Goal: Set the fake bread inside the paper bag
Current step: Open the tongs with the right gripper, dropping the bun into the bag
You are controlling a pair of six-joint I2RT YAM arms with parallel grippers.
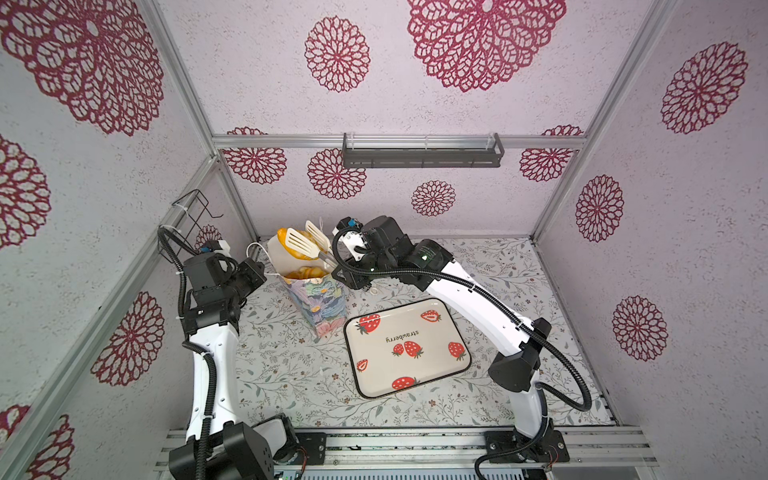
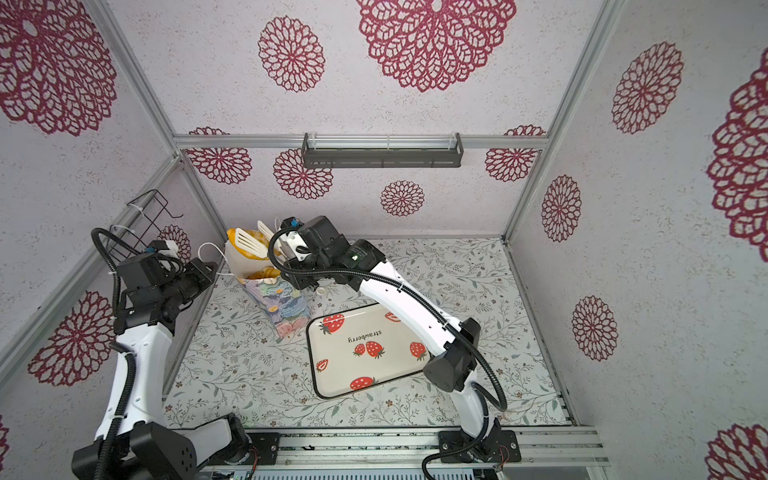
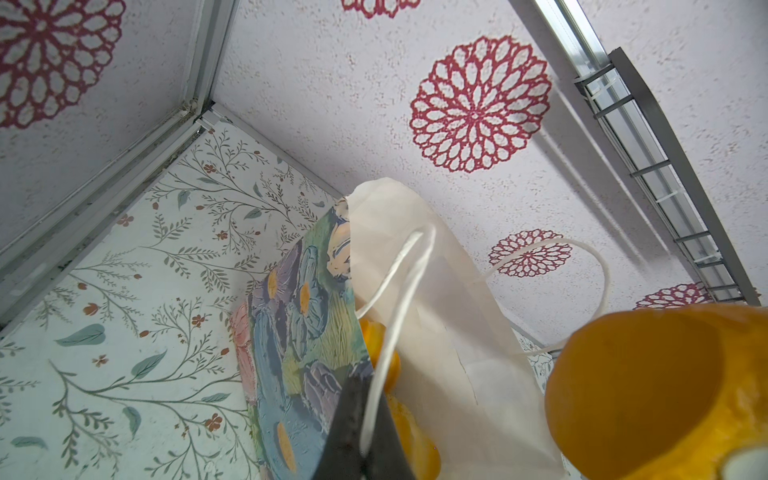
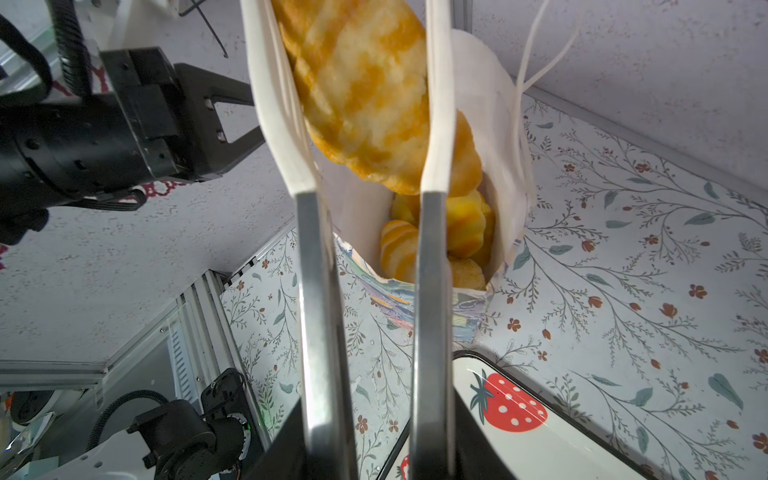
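The paper bag (image 1: 322, 305) (image 2: 284, 307) stands upright at the back left of the table, flowered outside and white inside. Several pieces of fake bread (image 4: 436, 232) (image 1: 307, 272) lie in it. My left gripper (image 3: 368, 415) (image 1: 268, 274) is shut on the bag's white cord handle (image 3: 399, 299) beside its rim. My right gripper (image 4: 376, 449) (image 1: 338, 270) is shut on the metal handles of white-tipped tongs (image 4: 432, 124) (image 1: 305, 245). The tongs pinch a golden striped bread (image 4: 361, 95) (image 1: 282, 236) just above the bag's open mouth. It looms orange in the left wrist view (image 3: 644, 395).
A strawberry-print tray (image 1: 436, 332) (image 2: 395, 365) (image 4: 540, 449) lies bare in front of the bag, to its right. A small white ring (image 1: 374, 291) lies under my right arm. A grey shelf (image 1: 422, 156) hangs on the back wall; a wire rack (image 1: 195, 212) hangs at the left.
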